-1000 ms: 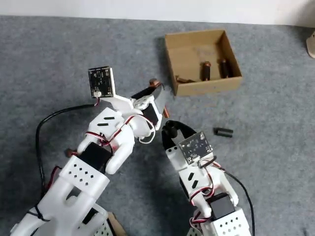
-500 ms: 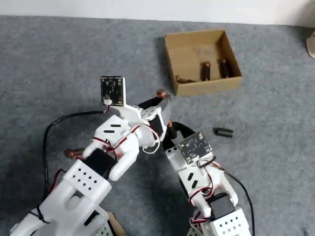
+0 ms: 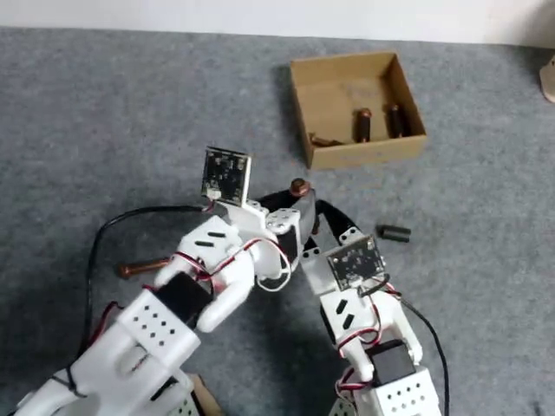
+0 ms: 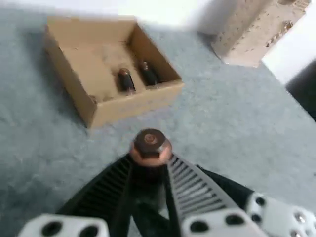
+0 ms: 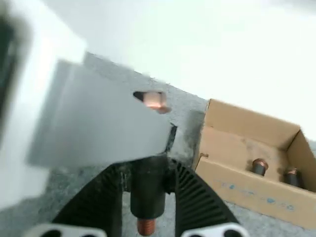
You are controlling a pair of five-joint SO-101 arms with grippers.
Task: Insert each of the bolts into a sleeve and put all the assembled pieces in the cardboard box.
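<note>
One copper-headed bolt (image 4: pixel 149 143) is clamped by its shank in the left gripper (image 4: pixel 149 162), with the jaws drawn in narrow around it, near the cardboard box (image 3: pixel 364 152). A black sleeve (image 5: pixel 147 190) is pinched in the right gripper (image 5: pixel 148 170), tip to tip with the left, and a copper end is seen poking from it. Assembled pieces (image 3: pixel 362 124) are lying in the box. A second sleeve (image 3: pixel 393 232) is on the grey carpet (image 3: pixel 104 104) beside the right arm, and a loose bolt (image 3: pixel 144 268) is by the left arm.
</note>
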